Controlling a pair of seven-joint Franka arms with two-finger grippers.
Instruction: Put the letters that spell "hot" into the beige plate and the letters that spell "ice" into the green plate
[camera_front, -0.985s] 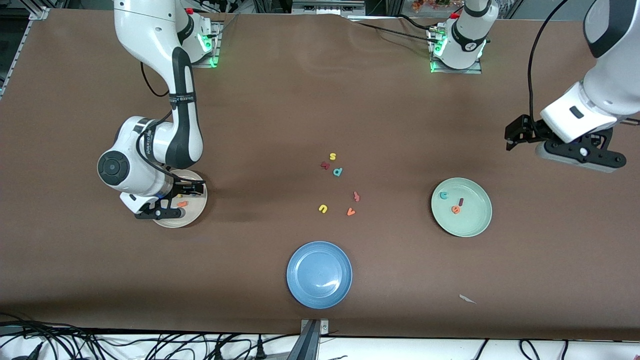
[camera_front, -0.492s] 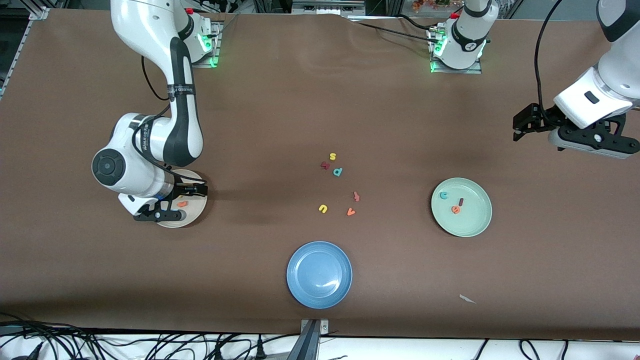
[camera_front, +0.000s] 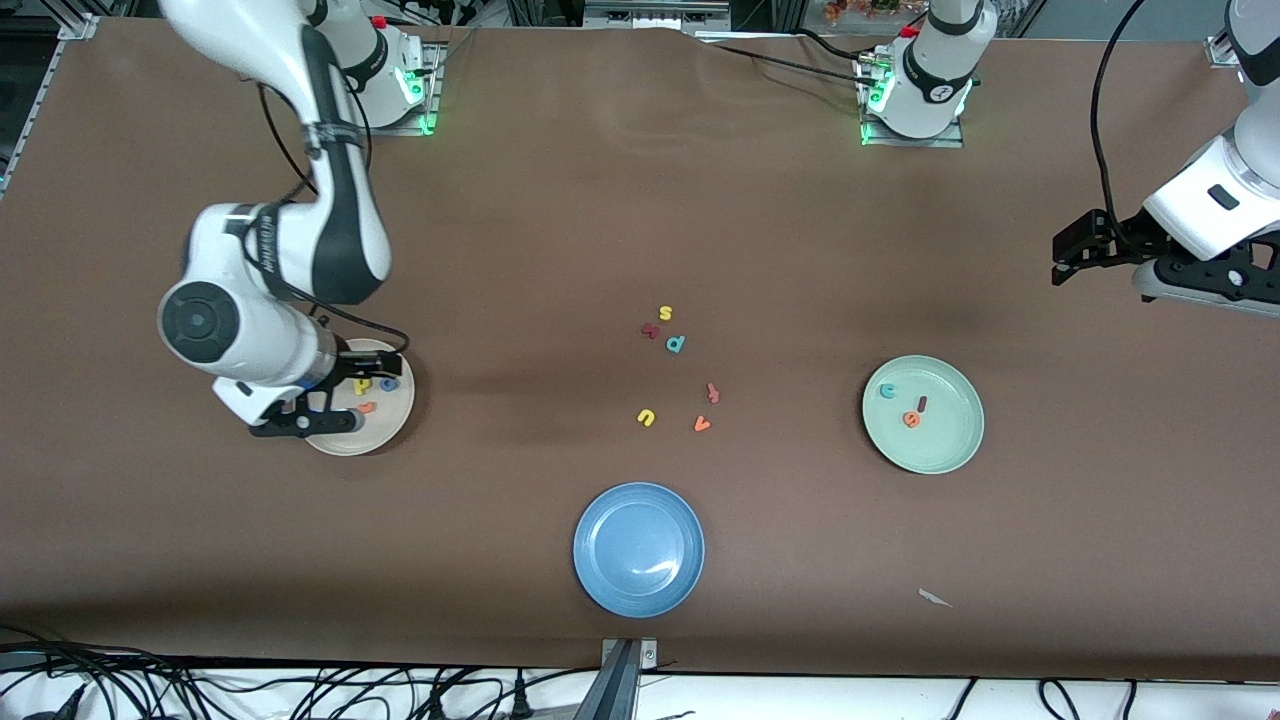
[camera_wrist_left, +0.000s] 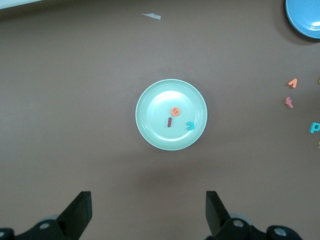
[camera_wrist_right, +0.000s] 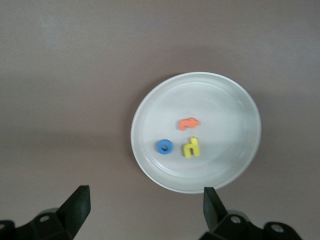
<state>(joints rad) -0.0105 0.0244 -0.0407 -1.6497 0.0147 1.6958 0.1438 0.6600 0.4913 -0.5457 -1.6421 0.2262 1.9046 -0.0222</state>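
Observation:
The beige plate (camera_front: 392, 415) (camera_wrist_right: 225, 110) holds the yellow "h" (camera_front: 362, 385) (camera_wrist_right: 191, 147), the blue "o" (camera_front: 388, 383) (camera_wrist_right: 164, 146) and the orange "t" (camera_front: 366, 407) (camera_wrist_right: 189, 123). My right gripper (camera_front: 300, 412) (camera_wrist_right: 145, 205) hangs open and empty over that plate's rim toward the right arm's end. The green plate (camera_front: 950, 435) (camera_wrist_left: 152, 107) holds the teal "c" (camera_front: 887, 391) (camera_wrist_left: 190, 126), the dark red "i" (camera_front: 922, 404) (camera_wrist_left: 170, 121) and the orange "e" (camera_front: 911, 419) (camera_wrist_left: 174, 111). My left gripper (camera_front: 1190, 280) (camera_wrist_left: 148, 207) is open and empty, high over bare table at the left arm's end.
A blue plate (camera_front: 638, 549) lies near the front edge. Loose letters lie mid-table: yellow "s" (camera_front: 665, 314), dark red letter (camera_front: 650, 330), teal "p" (camera_front: 676, 344), red letter (camera_front: 713, 393), yellow "u" (camera_front: 646, 417), orange "v" (camera_front: 702, 424). A paper scrap (camera_front: 935, 598) lies near the front.
My right arm has lifted and drawn toward its end of the table, uncovering the "h" and "o" in the beige plate. My left arm has swung away from the green plate.

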